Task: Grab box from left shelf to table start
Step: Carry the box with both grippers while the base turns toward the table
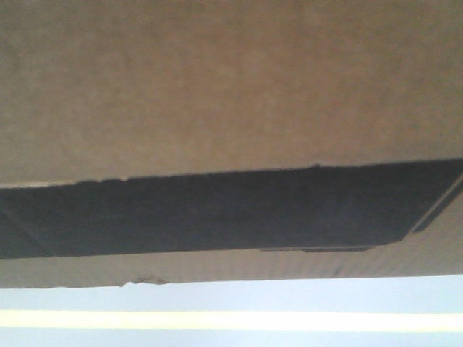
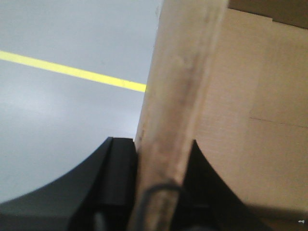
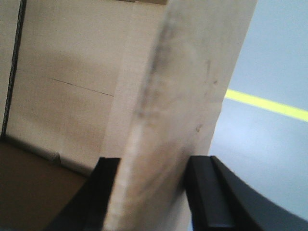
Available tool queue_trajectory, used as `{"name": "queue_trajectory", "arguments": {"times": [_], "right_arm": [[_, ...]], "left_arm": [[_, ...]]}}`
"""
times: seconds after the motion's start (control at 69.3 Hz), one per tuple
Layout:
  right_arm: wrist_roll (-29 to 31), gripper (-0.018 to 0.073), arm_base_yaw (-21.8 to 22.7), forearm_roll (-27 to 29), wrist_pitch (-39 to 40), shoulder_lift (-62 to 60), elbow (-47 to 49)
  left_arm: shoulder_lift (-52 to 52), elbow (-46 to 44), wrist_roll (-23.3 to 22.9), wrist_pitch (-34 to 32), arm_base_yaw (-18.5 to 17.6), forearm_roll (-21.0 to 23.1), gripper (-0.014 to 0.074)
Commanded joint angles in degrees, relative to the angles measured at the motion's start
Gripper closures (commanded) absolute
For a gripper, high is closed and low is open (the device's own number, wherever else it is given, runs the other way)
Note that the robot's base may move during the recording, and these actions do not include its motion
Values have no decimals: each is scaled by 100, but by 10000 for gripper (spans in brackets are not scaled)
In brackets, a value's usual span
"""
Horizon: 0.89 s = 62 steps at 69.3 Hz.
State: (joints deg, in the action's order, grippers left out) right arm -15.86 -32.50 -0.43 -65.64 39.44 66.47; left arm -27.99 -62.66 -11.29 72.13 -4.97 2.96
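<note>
Left gripper [image 2: 162,159]: jaws pinched tight on an upright cardboard edge of the box [image 1: 231,87], just right of the yellow floor line [image 2: 72,71]. In the front view the box fills the frame above that line. Right gripper [image 3: 153,168]: jaws clamped on another box edge, left of the line.

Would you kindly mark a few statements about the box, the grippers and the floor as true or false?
1. The left gripper has a wall of the box between its fingers. True.
2. The box bears a wide black panel. True.
3. The right gripper hangs open, clear of the box. False: its fingers flank a cardboard wall.
4. The floor line is red. False: it is yellow.
</note>
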Motion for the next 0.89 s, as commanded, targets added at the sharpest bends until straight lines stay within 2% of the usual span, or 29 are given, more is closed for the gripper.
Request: {"name": "queue_trajectory", "arguments": {"times": [0.0,0.88], "right_arm": [[252,501,4,-130,917,-2,192],[252,501,4,-130,917,-2,192]], "left_arm": [[-8,-215,650,-497,-103,903,689],[-8,-215,650,-497,-103,903,689]]}}
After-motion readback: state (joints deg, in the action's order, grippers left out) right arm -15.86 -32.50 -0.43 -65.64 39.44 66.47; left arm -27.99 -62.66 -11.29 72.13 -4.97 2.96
